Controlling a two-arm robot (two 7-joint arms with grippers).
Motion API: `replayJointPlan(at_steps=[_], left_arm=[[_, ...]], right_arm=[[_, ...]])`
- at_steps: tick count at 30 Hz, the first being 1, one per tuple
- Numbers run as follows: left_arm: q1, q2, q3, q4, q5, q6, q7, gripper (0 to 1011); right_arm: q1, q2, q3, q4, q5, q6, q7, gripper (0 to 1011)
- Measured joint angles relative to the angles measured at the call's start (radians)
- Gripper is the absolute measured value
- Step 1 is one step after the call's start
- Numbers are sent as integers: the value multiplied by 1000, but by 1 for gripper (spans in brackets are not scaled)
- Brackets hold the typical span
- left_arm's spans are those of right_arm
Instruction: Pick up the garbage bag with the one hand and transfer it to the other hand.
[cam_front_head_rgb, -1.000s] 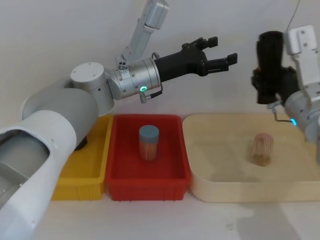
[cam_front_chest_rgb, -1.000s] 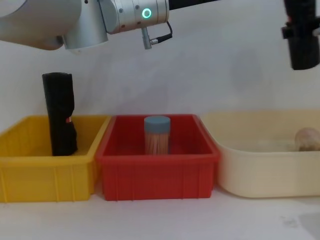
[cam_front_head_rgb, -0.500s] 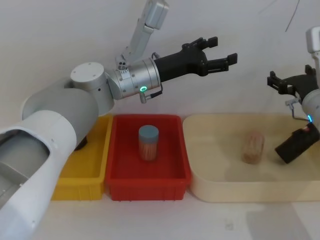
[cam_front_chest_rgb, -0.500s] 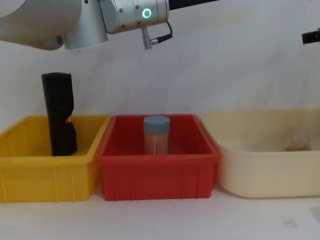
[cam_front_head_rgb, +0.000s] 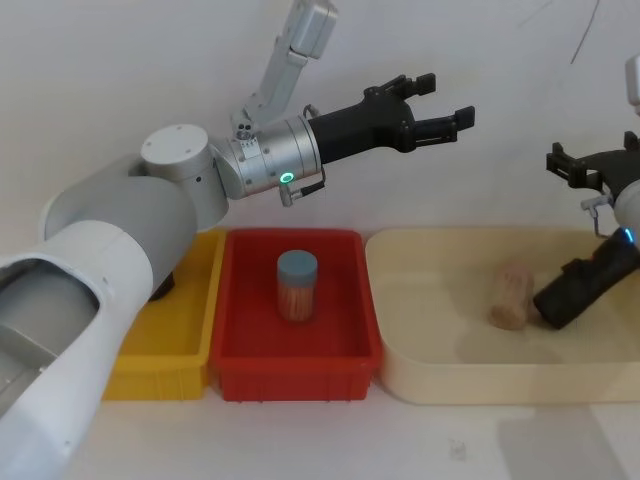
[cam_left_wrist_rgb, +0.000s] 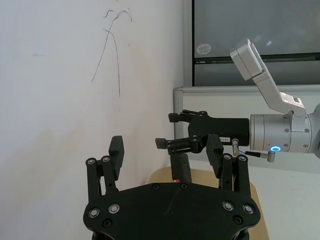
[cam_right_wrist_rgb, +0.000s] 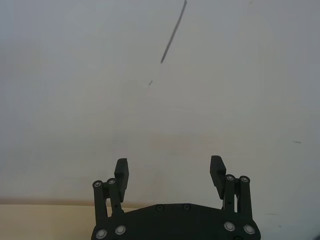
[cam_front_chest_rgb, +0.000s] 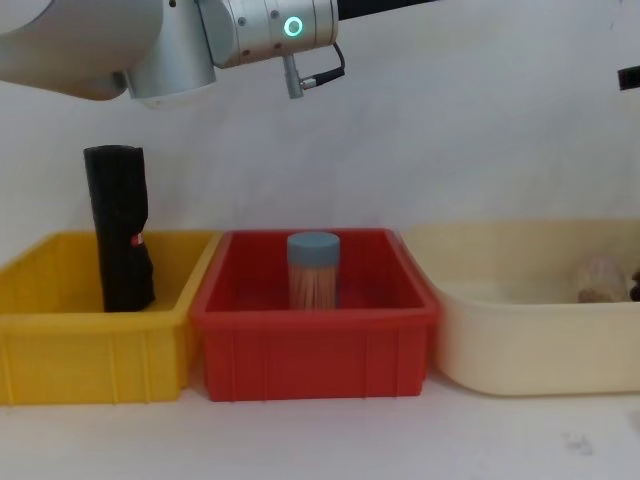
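The garbage bag (cam_front_head_rgb: 585, 290), a black crinkly roll, lies tilted on its side at the right end of the cream tray (cam_front_head_rgb: 420, 380), touching a small wooden cylinder (cam_front_head_rgb: 508, 295). No gripper holds it. My right gripper (cam_front_head_rgb: 590, 165) hangs open above it, and the right wrist view shows its fingers (cam_right_wrist_rgb: 121, 172) spread with nothing between them. My left gripper (cam_front_head_rgb: 448, 100) is stretched out high over the trays, open and empty, pointing toward the right gripper (cam_left_wrist_rgb: 167, 131). The left wrist view shows its own fingers (cam_left_wrist_rgb: 116, 152) apart.
A second black roll (cam_front_chest_rgb: 118, 228) stands upright in the yellow bin (cam_front_chest_rgb: 60, 350) at the left. A jar with a blue lid (cam_front_head_rgb: 297, 285) stands in the red bin (cam_front_head_rgb: 295, 375) in the middle. A white wall lies behind.
One second ago my right gripper held the garbage bag up high. It let go, and the bag fell into the cream tray, slid against the wooden cylinder and pushed it. The left arm stayed still.
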Motion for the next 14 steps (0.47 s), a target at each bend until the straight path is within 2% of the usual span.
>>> replayJointPlan(at_steps=[14], left_arm=[[0, 0, 0, 0, 0, 0, 0, 1001]], right_arm=[[3, 0, 6, 8, 0, 1, -3, 1001]])
